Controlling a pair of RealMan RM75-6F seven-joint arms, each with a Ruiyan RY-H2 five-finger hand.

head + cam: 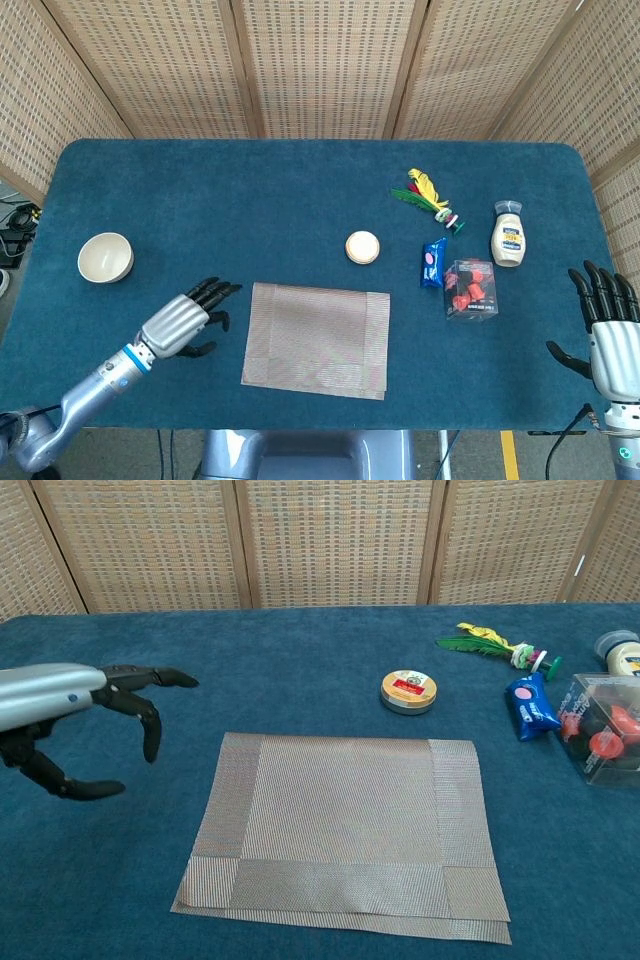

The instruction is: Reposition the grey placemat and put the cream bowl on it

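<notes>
Fingers of the left hand are spread apart with nothing between them, the thumb held away beneath them, and they point toward the near left edge of the grey placemat. From the chest view the same hand hovers above the desk just beside the mat without touching it. The mat lies to the hand's right, flat on the blue cloth, its long axis running across the desk from left to right; in the chest view a second layer shows along its near edge. The short left edge is the side closest to the fingers, so that edge looks like the natural place to take hold.

Out past the hand, the cream bowl stands upright near the left edge of the desk, well apart from the mat and behind and to the left of the hand. It is hidden behind the left hand in the chest view.

The right hand hovers at the far right edge of the desk, fingers extended and apart, holding nothing. It is well apart from the mat, so the left hand is plainly the nearer one for both mat and bowl.

Beyond the mat sit a small round tin, a blue packet, a clear box of red pieces, a squeeze bottle and a feathered shuttlecock.
</notes>
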